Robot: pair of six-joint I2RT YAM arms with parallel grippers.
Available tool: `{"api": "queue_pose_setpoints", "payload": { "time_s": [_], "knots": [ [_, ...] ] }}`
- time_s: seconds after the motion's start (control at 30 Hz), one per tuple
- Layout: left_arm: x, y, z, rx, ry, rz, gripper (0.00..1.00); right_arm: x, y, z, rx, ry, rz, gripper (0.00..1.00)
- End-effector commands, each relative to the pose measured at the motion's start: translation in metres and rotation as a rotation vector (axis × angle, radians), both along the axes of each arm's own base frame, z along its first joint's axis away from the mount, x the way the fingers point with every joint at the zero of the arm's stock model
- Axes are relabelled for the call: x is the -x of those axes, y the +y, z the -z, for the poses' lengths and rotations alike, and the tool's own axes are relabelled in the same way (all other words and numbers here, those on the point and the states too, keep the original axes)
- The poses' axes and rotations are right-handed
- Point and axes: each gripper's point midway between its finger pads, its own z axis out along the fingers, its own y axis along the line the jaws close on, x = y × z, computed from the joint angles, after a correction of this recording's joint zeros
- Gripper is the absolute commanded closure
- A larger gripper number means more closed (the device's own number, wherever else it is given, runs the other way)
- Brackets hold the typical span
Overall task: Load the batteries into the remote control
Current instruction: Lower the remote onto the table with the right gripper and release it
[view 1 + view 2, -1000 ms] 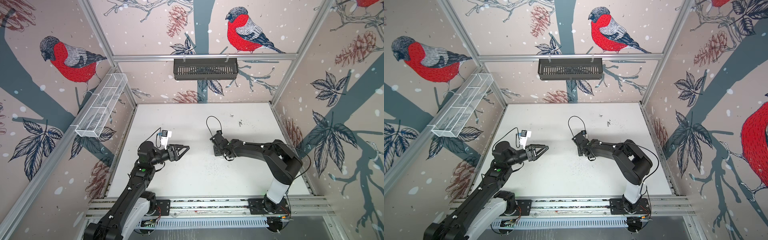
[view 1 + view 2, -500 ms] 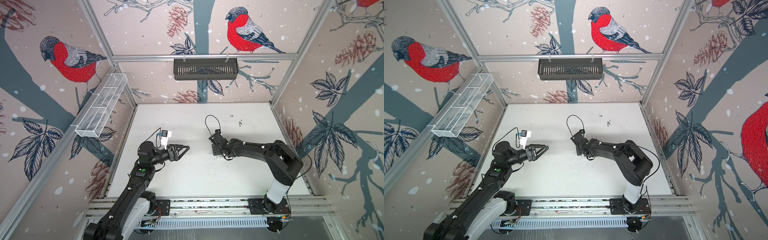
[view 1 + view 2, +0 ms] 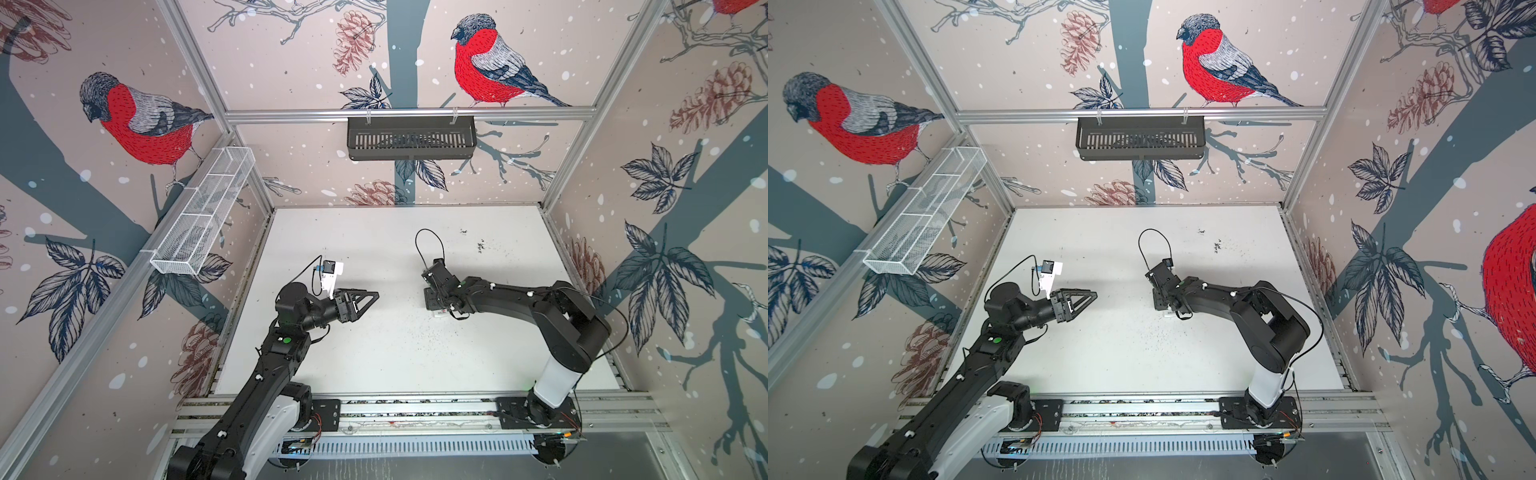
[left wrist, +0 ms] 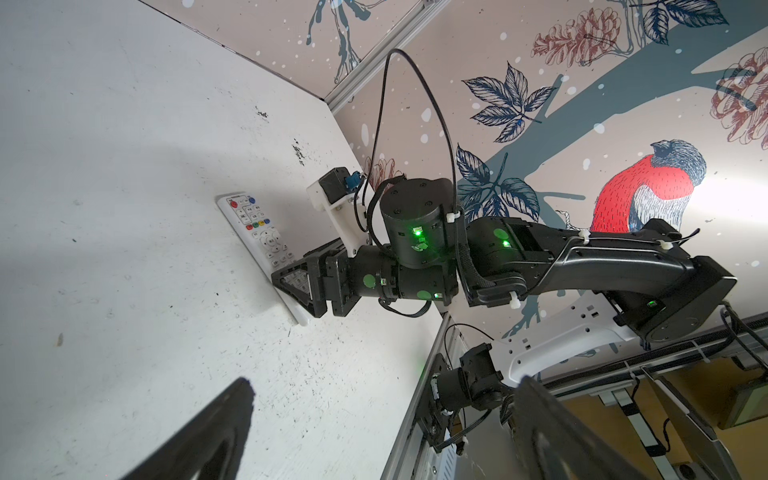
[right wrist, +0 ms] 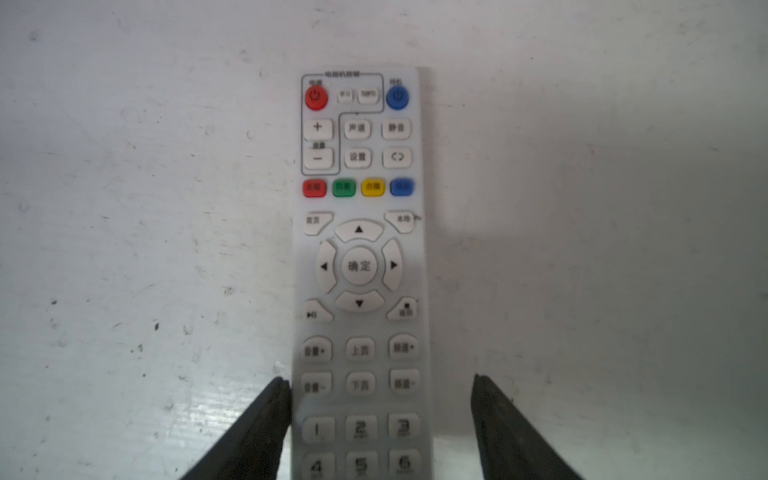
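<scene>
**Bullfinch-papered cell: remote lies face up, both claws spread**

Bullfinch-and-pinecone wallpaper closes the cell on three sides, with a white bench (image 3: 374,357) as its floor. On the left wall hangs a white wire basket (image 3: 203,216). Next comes the left claw (image 3: 372,296), held clear above the bench and pointing toward the middle. In its wrist view its fingers (image 4: 208,432) stand wide apart with nothing between them. I judge it is parked there to keep out of the way while its camera gets a sideways look at the other arm's work. At the back, in the centre, a black slotted tray (image 3: 411,139) hangs from the rail.

Right of centre the remote control (image 5: 359,266) lies flat on the bench, buttons up, its red and blue power buttons at the end away from the right claw (image 5: 380,378). That claw reaches down over the number-pad end. Its jaws are spread wider than the remote: one finger (image 5: 257,428) is at or just beside one long edge, and the other stands apart from the opposite edge, so nothing is pinched. In both top views the claw hides most of the remote.

With the buttons up, the back and its battery bay presumably face the bench. No batteries show in any view, and whether they already sit inside cannot be told. If they do not, the remote would need turning over first.
</scene>
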Motion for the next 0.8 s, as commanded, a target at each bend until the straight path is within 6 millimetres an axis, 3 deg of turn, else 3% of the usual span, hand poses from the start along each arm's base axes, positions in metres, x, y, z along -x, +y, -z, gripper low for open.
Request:
{"api": "queue_pose_setpoints", "payload": {
  "time_s": [0.0, 0.27, 0.4, 0.63, 0.77],
  "knots": [
    [-0.001, 0.000, -0.005, -0.002, -0.028, 0.002, 0.03, 0.002, 0.009, 0.000, -0.034, 0.009, -0.036, 0.29],
    [-0.001, 0.000, -0.005, -0.001, -0.027, 0.002, 0.03, 0.005, 0.019, 0.004, -0.045, 0.025, -0.064, 0.47],
    [-0.001, 0.000, -0.005, -0.001, -0.025, 0.002, 0.03, 0.007, 0.029, 0.001, -0.059, 0.020, -0.079, 0.51],
    [-0.001, -0.001, -0.005, -0.001, -0.025, 0.005, 0.03, 0.014, 0.065, -0.003, -0.076, 0.010, -0.140, 0.54],
    [0.000, 0.000, -0.005, -0.001, -0.028, 0.005, 0.03, 0.024, 0.090, -0.011, -0.056, -0.036, -0.279, 0.55]
  ]
}}
